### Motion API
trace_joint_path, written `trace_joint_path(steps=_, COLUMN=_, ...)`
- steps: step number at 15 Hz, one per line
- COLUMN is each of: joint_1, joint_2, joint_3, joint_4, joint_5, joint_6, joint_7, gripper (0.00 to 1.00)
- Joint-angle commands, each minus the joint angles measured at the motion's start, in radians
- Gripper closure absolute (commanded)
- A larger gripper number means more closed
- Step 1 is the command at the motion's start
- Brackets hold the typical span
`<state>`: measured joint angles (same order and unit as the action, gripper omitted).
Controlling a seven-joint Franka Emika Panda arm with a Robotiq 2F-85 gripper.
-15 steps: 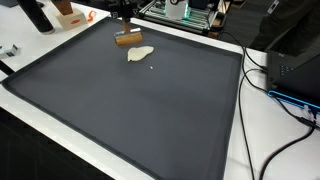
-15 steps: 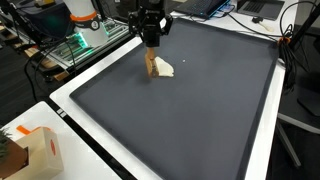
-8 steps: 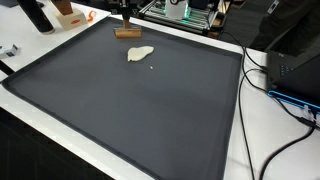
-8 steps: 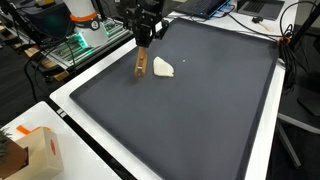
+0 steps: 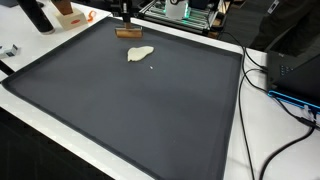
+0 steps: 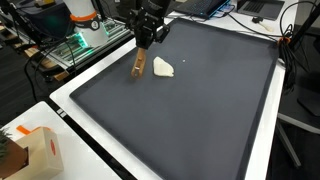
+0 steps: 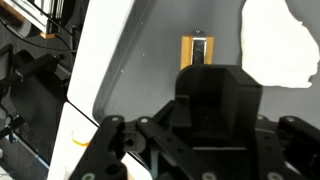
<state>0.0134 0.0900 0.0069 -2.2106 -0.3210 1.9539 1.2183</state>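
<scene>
Single-arm scene with the black two-fingered end effector (image 6: 147, 41) raised over the far edge of a large dark grey rubber mat (image 6: 195, 115) that covers most of a white counter (image 6: 76, 112). The end effector's fingers are closed and grip a wooden block; in the wrist view its dark linkages spread to either side at the bottom of the frame. Directly below it, held by the fingers, lies the small brown wooden block (image 6: 139, 66), elongated and resting flat on the mat close to the mat's border. In the wrist view the block (image 7: 197, 50) appears as a short upright rectangle with the white counter edge (image 7: 100, 50) running just beside it. A flat, cream-coloured, irregularly shaped piece of soft material (image 6: 163, 68) lies on the mat just beside the block, not touching it, in both exterior views (image 5: 140, 54). An orange and white cardboard box (image 6: 36, 150) stands on the counter, well apart from the block. Black cables (image 5: 285, 95) trail over the counter on the mat's opposite side.
</scene>
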Motion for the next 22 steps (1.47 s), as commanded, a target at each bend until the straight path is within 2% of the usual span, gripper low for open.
trace_joint_path(steps=1, joint_1=0.021, joint_2=0.031, joint_3=-0.007, joint_4=0.037, joint_5=-0.05, joint_6=-0.056, joint_7=0.064, gripper=0.79)
trace_joint_path(steps=9, joint_1=0.041, joint_2=0.078, joint_3=-0.011, joint_4=0.074, joint_5=-0.094, joint_6=-0.115, joint_7=0.125, gripper=0.79)
trace_joint_path(steps=22, joint_1=0.055, joint_2=0.139, joint_3=-0.02, joint_4=0.129, joint_5=-0.118, joint_6=-0.184, joint_7=0.129, gripper=0.79)
